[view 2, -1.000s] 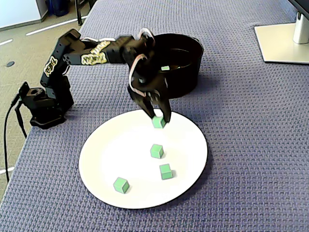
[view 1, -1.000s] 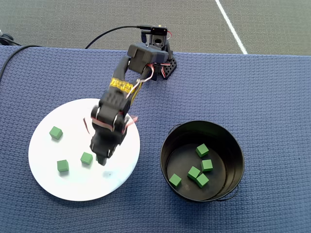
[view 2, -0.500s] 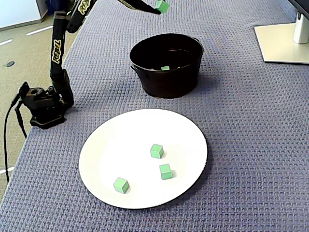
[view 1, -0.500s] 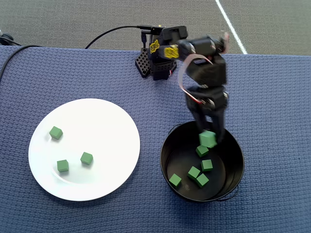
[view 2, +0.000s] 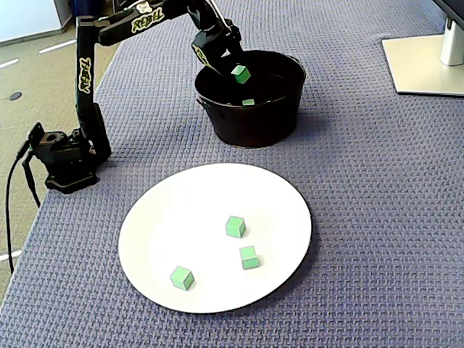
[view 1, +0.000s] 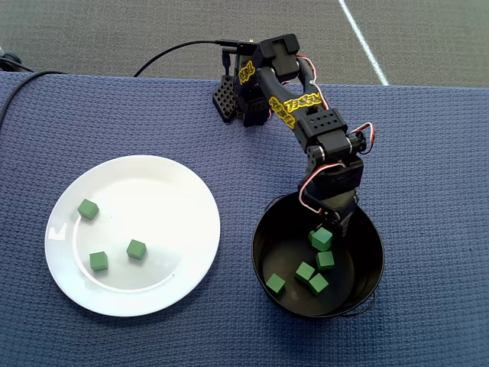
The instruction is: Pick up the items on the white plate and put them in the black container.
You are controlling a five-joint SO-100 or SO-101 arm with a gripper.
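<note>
In the overhead view, the jaws are reaching into the black container, gripping a green cube; five more cubes are lying on its floor, and three are sitting on the white plate

In the fixed view, the container wall is hiding all but one loose cube; a monitor base is standing on the tabletop
</note>
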